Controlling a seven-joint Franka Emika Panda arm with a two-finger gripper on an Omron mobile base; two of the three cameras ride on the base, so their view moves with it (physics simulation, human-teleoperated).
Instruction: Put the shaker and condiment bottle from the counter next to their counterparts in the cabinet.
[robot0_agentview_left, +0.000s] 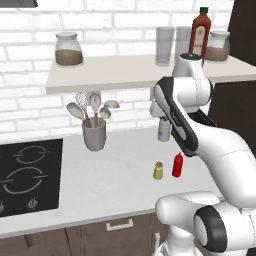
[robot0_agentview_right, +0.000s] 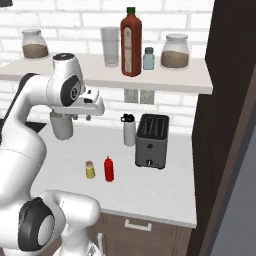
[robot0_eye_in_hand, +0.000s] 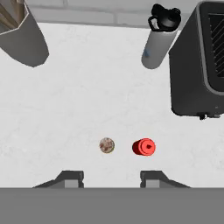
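Note:
The small yellow-olive shaker (robot0_agentview_left: 158, 171) (robot0_agentview_right: 90, 170) and the red condiment bottle (robot0_agentview_left: 177, 165) (robot0_agentview_right: 108, 169) stand upright side by side on the pale counter (robot0_agentview_left: 115, 190), the bottle on the right. From above, the shaker's cap (robot0_eye_in_hand: 106, 145) and the red nozzle (robot0_eye_in_hand: 144, 147) sit just ahead of my gripper (robot0_eye_in_hand: 111, 177). It hangs high over them, open and with nothing in it. On the cabinet shelf (robot0_agentview_left: 125, 75) stand the tall dark-red sauce bottle (robot0_agentview_left: 199, 36) (robot0_agentview_right: 130, 42) and two lidded jars of brown contents (robot0_agentview_right: 175, 51) (robot0_agentview_right: 35, 44).
A dark toaster (robot0_agentview_right: 152, 141) and a white flask with a black cap (robot0_agentview_right: 129, 130) stand behind the pair. A grey utensil holder (robot0_agentview_left: 94, 132) is to the left, past it the black cooktop (robot0_agentview_left: 30, 172). A drinking glass (robot0_agentview_right: 110, 46) stands on the shelf. A tall dark wood unit (robot0_agentview_right: 230, 125) bounds the right.

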